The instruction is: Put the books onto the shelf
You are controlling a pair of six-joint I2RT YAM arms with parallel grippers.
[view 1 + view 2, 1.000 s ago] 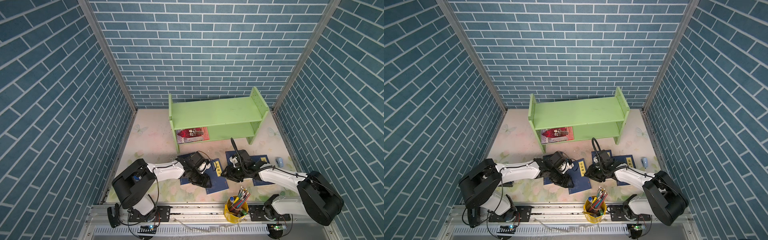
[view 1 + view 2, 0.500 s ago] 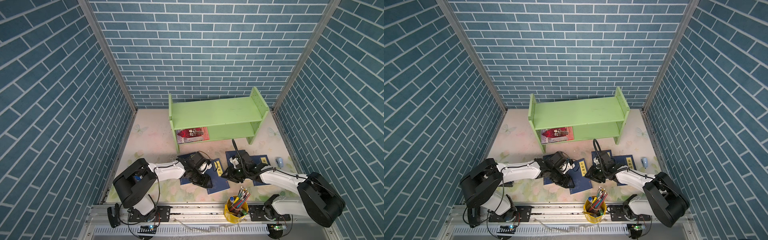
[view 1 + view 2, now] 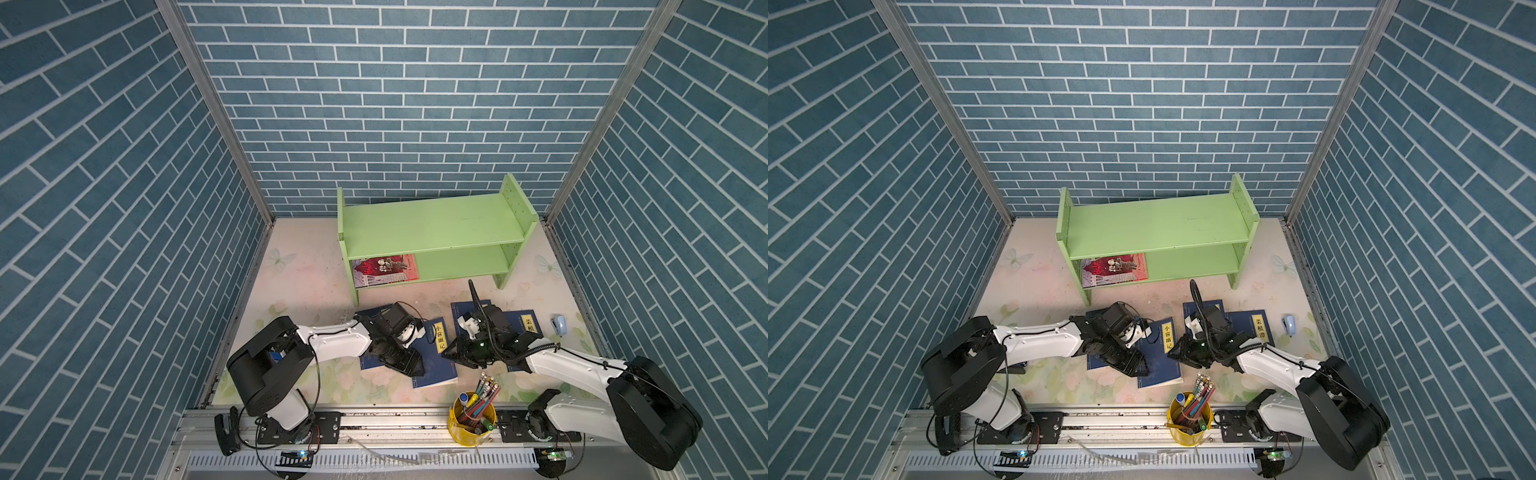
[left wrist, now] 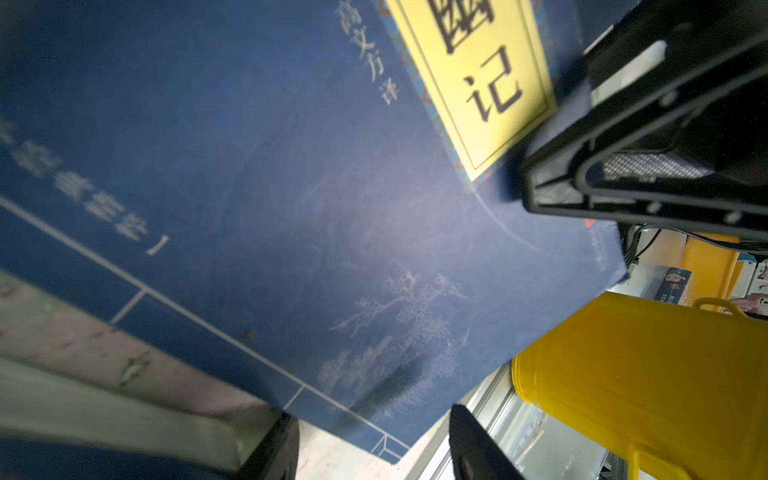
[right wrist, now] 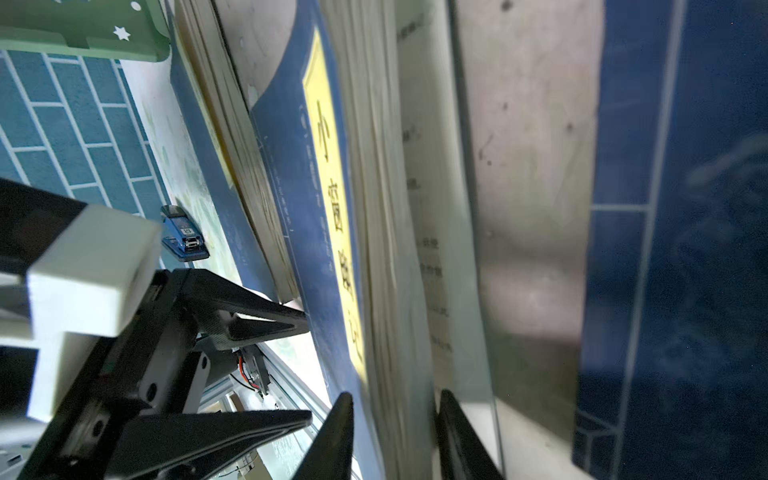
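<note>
The light-green shelf (image 3: 432,224) (image 3: 1158,224) stands at the back, with a red-covered book (image 3: 384,270) (image 3: 1115,270) on its lower tier. A navy book with a yellow label (image 3: 438,368) (image 3: 1165,365) (image 4: 291,187) (image 5: 332,208) lies in the middle. My left gripper (image 3: 409,365) (image 3: 1136,365) (image 4: 372,415) (image 5: 305,370) stands open over its near left corner. My right gripper (image 3: 451,359) (image 3: 1173,355) (image 5: 395,395) is closing on its right page edge. More navy books lie under the left arm (image 3: 372,361) and beneath the right arm (image 3: 525,326) (image 3: 1258,326).
A yellow pen cup (image 3: 471,415) (image 3: 1190,415) (image 4: 644,374) stands at the front edge, close to both grippers. A blue stapler (image 3: 559,324) (image 3: 1289,324) (image 5: 183,235) lies at the right. Brick-patterned walls enclose the table on three sides.
My right gripper has narrowed its jaws onto the middle book's right edge and edged slightly rightward. The left arm has not moved.
</note>
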